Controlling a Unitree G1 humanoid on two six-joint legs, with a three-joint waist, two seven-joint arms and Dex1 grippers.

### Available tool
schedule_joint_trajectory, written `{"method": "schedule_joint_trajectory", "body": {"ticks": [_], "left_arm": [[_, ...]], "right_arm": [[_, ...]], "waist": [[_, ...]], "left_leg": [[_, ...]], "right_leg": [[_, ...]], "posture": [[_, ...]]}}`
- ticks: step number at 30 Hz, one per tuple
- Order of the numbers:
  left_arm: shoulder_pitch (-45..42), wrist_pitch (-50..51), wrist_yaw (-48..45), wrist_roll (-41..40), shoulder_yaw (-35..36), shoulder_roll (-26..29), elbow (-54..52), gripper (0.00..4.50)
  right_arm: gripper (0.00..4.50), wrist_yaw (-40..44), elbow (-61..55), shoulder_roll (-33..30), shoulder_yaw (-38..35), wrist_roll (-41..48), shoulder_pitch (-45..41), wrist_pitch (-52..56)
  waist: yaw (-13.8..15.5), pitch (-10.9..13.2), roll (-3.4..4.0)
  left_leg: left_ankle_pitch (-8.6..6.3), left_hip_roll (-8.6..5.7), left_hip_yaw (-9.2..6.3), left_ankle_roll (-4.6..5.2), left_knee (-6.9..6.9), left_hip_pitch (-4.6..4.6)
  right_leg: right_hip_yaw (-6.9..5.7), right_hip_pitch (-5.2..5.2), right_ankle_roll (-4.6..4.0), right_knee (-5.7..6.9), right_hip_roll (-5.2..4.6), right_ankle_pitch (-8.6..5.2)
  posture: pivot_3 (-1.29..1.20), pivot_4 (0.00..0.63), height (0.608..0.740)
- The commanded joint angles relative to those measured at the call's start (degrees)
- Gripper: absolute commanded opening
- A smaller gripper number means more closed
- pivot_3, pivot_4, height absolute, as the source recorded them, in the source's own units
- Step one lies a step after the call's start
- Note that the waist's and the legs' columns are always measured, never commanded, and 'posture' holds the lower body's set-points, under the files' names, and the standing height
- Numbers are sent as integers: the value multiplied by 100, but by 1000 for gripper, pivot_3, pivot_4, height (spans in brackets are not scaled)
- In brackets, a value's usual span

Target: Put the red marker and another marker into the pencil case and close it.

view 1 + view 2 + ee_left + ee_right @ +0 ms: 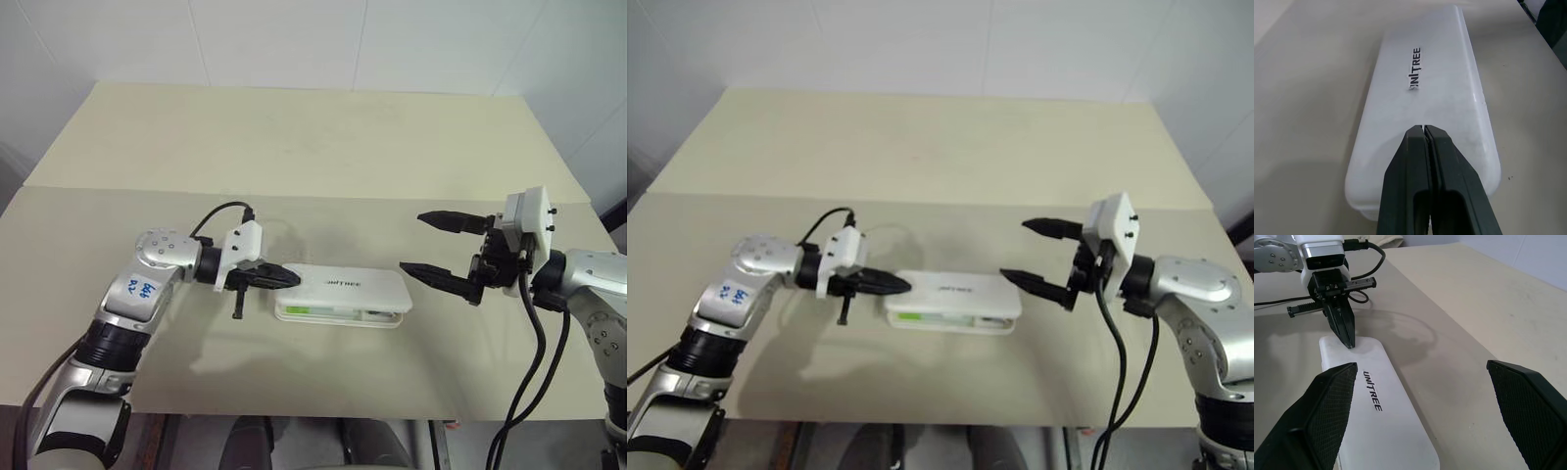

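Left gripper (284, 279): fingers pressed together, nothing between them, tips resting at the left end of the lid of the pencil case (343, 294). Seen from the left wrist, fingers (1415, 171) closed flat against each other, tips over the near end of the white lid. Seen from the right wrist, same closed tips standing point-down on the far end of the lid; whether pressing or merely touching, cannot tell.

Pencil case: at the middle of the cream table (294, 147), lengthwise left to right, between the two grippers. Lid lowered over the base, "UNITREE" lettering facing up. Narrow gap visible along the front edge between lid and base; not fully shut at that edge.

Another marker (312, 310): inside the case, visible through the front gap as a pale green strip toward the left half, lying along the case's length.

Red marker: not distinguishable through the gap; white and dark shapes toward the right half of the gap too small to identify.

Right gripper (448, 252): fingers spread wide apart, empty, pointing left toward the right end of the case. Lower finger tip just beside the case's right end, contact not evident; upper finger farther back over bare table. Seen from the right wrist, fingers (1317, 406) set wide, one over the near end of the lid.
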Motion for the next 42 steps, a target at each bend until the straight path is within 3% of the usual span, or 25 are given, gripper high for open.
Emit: {"method": "schedule_joint_trajectory", "body": {"ticks": [1, 9, 16, 23, 28, 42], "left_arm": [[127, 328, 199, 340, -364, 64, -421, 39], [239, 1051, 465, 930, -997, 296, -772, 39], [152, 1142, 582, 802, -867, 207, -784, 39], [-169, 685, 1096, -154, 562, -559, -336, 39], [-224, 644, 1451, -521, 1426, -588, -57, 39], [984, 492, 1486, -948, 2737, 344, -615, 4455]], "right_arm": [[4500, -129, -190, 61, -23, 47, 6, -111], [4500, -406, -355, 288, 24, 16, 160, -171], [4500, -513, -407, 381, 74, 21, 279, -273], [4500, -414, -241, 338, 153, 6, 201, -364], [4500, -263, -68, 275, 198, -92, 149, -445], [4500, 195, 332, -191, -161, -706, 718, -1176]], "waist": [[3, 0, 0], [-18, -2, 0], [-19, -4, 0], [-3, -1, -4], [-37, 1, -7], [-55, 1, -8]], "left_leg": [[0, 0, 0, 0, -1, 0], [0, 0, -2, 0, 2, 11], [1, -1, -3, 1, 3, 16], [2, -1, -5, 2, 4, 4], [1, 0, -5, 1, -3, 2], [0, 0, -1, -1, -2, 4]], "right_leg": [[0, 0, 0, 0, 0, 0], [1, 11, -1, 1, 2, -1], [2, 16, -1, 1, 2, 0], [1, 8, 1, 1, 2, 2], [-1, 2, 0, 0, 2, 1], [-1, 4, 0, 0, -3, 0]], "posture": [[0, 150, 740], [0, 150, 740], [0, 150, 740], [0, 150, 740], [0, 150, 740], [0, 150, 740]]}}
